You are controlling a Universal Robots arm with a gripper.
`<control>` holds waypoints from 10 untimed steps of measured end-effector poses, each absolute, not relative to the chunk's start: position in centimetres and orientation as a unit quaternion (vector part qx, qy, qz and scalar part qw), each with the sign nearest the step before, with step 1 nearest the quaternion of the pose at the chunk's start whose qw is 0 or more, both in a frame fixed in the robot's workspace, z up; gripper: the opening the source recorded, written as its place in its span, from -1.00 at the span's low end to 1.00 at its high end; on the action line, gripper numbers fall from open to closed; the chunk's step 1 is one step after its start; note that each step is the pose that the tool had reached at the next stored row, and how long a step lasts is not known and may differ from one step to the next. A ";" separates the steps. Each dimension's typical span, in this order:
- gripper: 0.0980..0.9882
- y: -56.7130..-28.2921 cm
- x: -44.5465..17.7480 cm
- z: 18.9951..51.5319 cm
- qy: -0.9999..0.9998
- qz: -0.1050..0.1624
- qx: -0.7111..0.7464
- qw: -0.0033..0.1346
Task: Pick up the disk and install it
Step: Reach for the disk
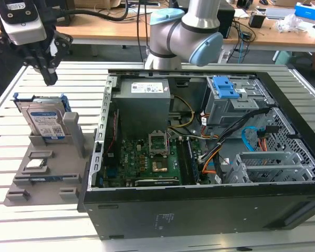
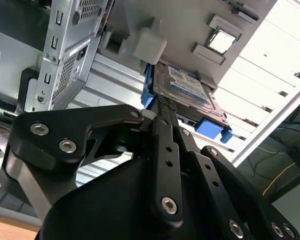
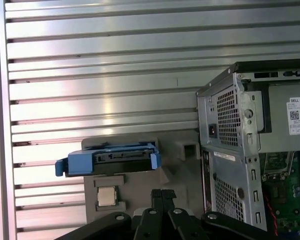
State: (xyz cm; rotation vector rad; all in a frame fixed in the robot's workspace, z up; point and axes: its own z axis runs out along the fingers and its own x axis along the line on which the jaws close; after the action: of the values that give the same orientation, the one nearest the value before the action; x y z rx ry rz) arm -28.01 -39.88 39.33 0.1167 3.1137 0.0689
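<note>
Left in the exterior view, the silver-grey rectangular disk point(image 1: 43, 122) in a blue plastic frame stands upright, its blue-and-white label unreadable; the black gripper point(image 1: 51, 79) above is pressed together.

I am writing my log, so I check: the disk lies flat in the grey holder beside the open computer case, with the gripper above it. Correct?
Not flat: in the exterior view the disk stands upright in the grey holder beside the open computer case, with the gripper above it.

One disk point(image 1: 44, 122), one processor chip point(image 1: 35, 163), one open computer case point(image 1: 199, 210)
</note>
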 end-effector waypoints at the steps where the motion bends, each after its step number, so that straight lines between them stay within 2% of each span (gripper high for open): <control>1: -0.98 -39.9 -28.2 39.3 0.999 0.022 0.037 0.012; 10: -0.98 -39.9 -29.9 39.3 0.999 0.022 0.037 0.012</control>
State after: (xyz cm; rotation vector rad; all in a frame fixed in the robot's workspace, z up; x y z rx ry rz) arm -29.91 -39.88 39.33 0.1166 3.1137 0.0688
